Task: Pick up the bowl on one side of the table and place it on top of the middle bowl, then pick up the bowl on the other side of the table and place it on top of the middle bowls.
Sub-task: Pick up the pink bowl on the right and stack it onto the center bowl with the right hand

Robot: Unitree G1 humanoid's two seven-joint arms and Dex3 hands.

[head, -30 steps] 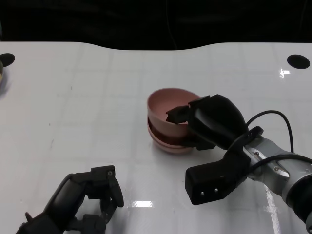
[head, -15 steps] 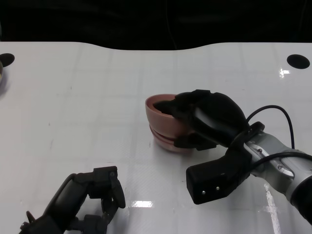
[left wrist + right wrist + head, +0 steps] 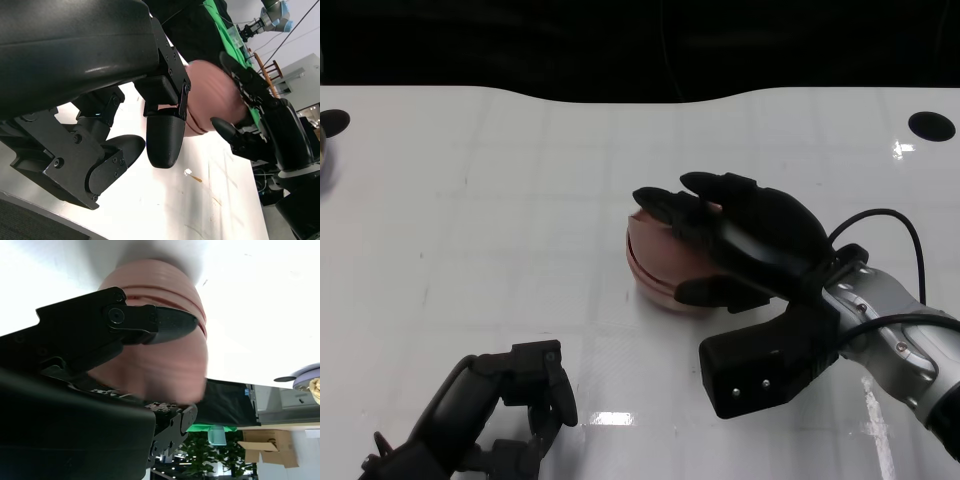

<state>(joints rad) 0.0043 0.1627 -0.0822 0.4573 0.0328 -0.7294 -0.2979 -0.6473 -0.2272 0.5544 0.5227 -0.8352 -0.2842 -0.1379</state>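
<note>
Settling lower than a second ago, the pink top bowl (image 3: 655,245) is now tipped over on the stack of bowls (image 3: 665,285), its mouth turned away from view, and the right hand's fingers are reaching farther across it.

Going left to right from that stack: at the table's far left edge, well apart from it, a small rounded object (image 3: 325,150) is showing only in part (too cropped to identify). Nearer, left of the stack and closer to the robot, the left hand (image 3: 495,420) is held a little above the white table (image 3: 520,180), holding nothing, its fingers curling inward. The right hand (image 3: 740,245) is lying over the stack, fingers arching across the top bowl and the thumb pressing its near side. No writing is legible anywhere.
</note>
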